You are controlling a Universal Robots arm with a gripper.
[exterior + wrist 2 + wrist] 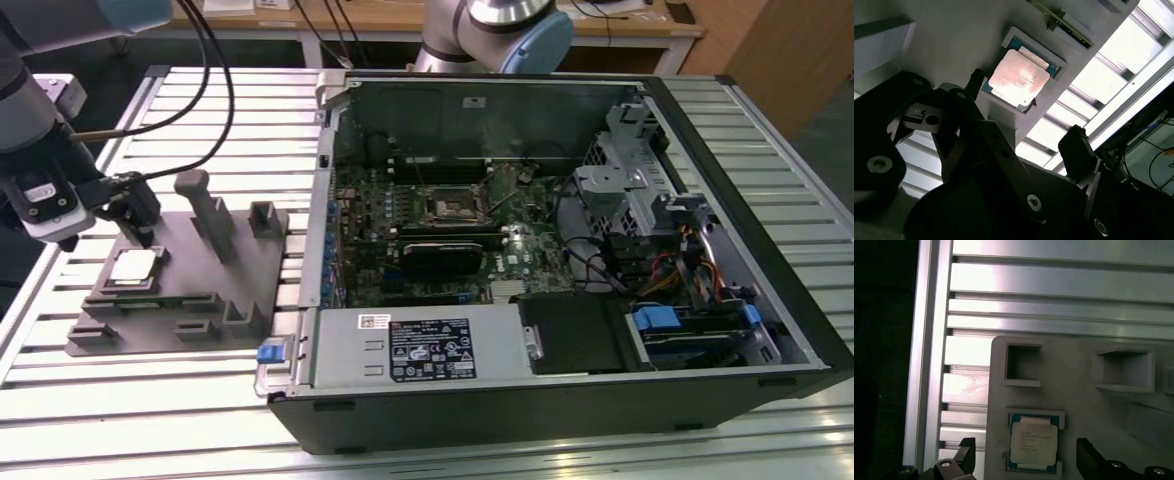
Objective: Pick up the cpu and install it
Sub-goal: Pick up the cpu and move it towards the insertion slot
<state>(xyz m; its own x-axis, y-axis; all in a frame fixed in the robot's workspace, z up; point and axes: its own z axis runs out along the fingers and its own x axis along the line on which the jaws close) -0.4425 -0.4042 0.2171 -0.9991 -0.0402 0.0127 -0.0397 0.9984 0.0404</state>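
Open computer case (561, 250) flat on the slatted table (787, 200), motherboard exposed, dark socket (451, 208) apparently unfilled. Toward the exterior view's left, grey fixture (200, 300), close beside the case. Over its far left corner, gripper (138, 228), spread wide; in the first wrist view, fingers (967, 455) flanking the cpu (1033, 442) without touching. Sits flat in its fixture recess, silvery top up. Judged progress: approach made, grasp not closed; lifting, carrying and seating in the socket all left.
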